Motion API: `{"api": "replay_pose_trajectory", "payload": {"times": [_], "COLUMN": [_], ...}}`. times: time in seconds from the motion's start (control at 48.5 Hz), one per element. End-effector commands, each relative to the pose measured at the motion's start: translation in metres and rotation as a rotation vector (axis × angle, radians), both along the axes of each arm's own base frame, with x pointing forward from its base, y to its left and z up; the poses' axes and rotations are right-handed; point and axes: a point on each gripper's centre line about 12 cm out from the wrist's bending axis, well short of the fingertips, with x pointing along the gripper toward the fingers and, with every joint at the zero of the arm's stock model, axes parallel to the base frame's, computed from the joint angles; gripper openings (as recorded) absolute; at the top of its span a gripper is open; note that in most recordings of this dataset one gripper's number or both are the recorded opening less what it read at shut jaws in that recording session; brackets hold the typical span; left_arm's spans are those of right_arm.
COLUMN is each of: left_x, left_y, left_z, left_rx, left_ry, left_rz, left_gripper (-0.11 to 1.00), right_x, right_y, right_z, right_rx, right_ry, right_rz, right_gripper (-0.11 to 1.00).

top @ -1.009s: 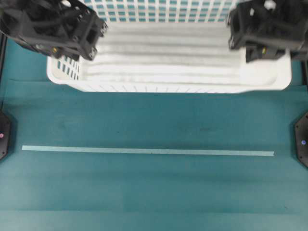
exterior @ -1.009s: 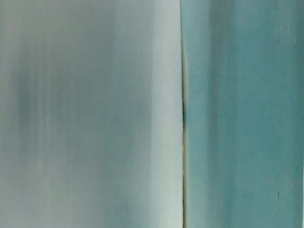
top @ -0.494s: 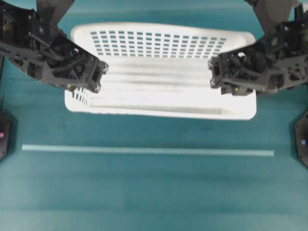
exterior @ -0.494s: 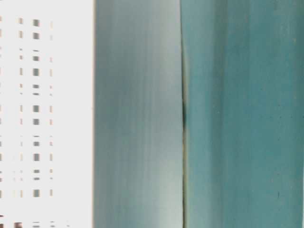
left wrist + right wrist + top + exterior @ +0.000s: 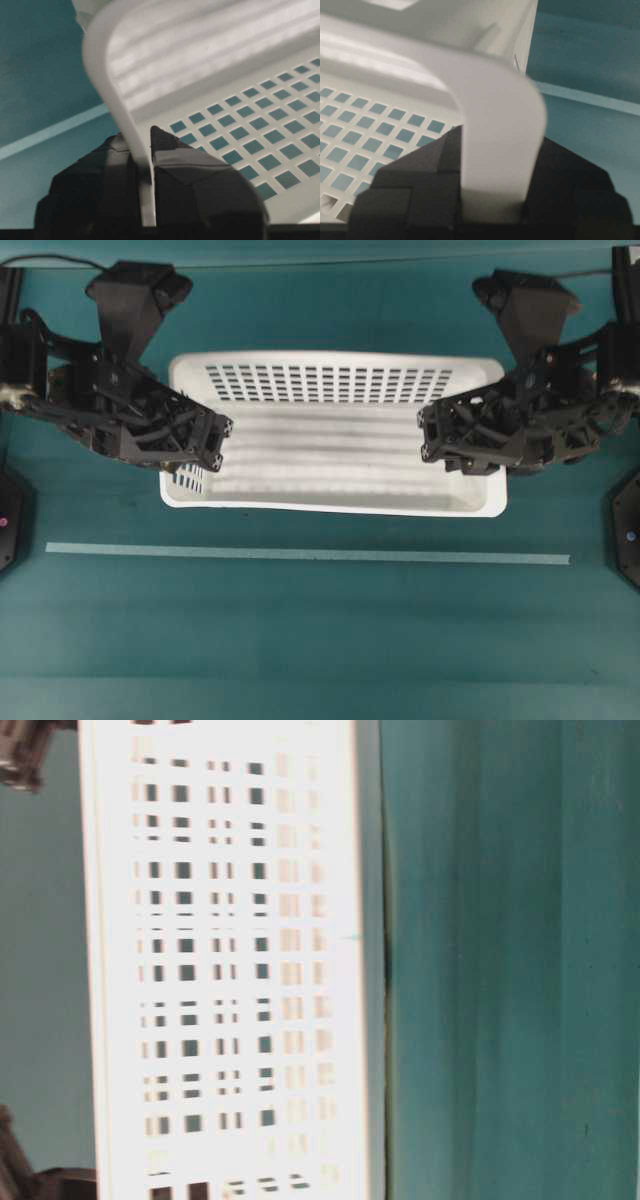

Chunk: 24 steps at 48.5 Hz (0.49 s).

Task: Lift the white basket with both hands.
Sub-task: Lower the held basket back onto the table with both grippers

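We hold the large white slotted plastic basket (image 5: 335, 435) near the teal table's (image 5: 300, 640) far edge, long axis btwn both arms: left gripper (image 5: 215, 440) clamps its left rim, right gripper (image 5: 432, 438) its right.

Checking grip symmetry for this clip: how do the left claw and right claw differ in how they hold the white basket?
The left claw pinches a thin edge of the white basket wall, its jaws nearly together; the right claw clamps a broader rim section, its jaws further apart. In the overhead view the left claw grips the basket's left end and the right claw its right end. Both are shut on the basket, reaching in over opposite short sides.
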Motion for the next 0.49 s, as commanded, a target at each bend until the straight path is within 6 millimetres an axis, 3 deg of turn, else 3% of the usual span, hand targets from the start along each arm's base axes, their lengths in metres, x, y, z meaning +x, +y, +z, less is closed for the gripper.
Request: {"api": "replay_pose_trajectory", "payload": {"times": [0.0,0.474], "left_x": [0.004,0.014], "left_y": [-0.002,-0.015], "left_z": [0.001,-0.055], "left_rx": [0.014,-0.020], "left_ry": [-0.043,0.022], "left_rz": [-0.021,-0.015], "left_gripper": [-0.04,-0.04], "right_x": [0.007,0.014], "right_y": [0.013,0.013], "right_z": [-0.014,-0.065], "right_rx": [-0.004,0.010], "right_ry": [-0.018,0.016], "right_rz": [0.090,0.091], "right_gripper": [0.18,0.18]}}
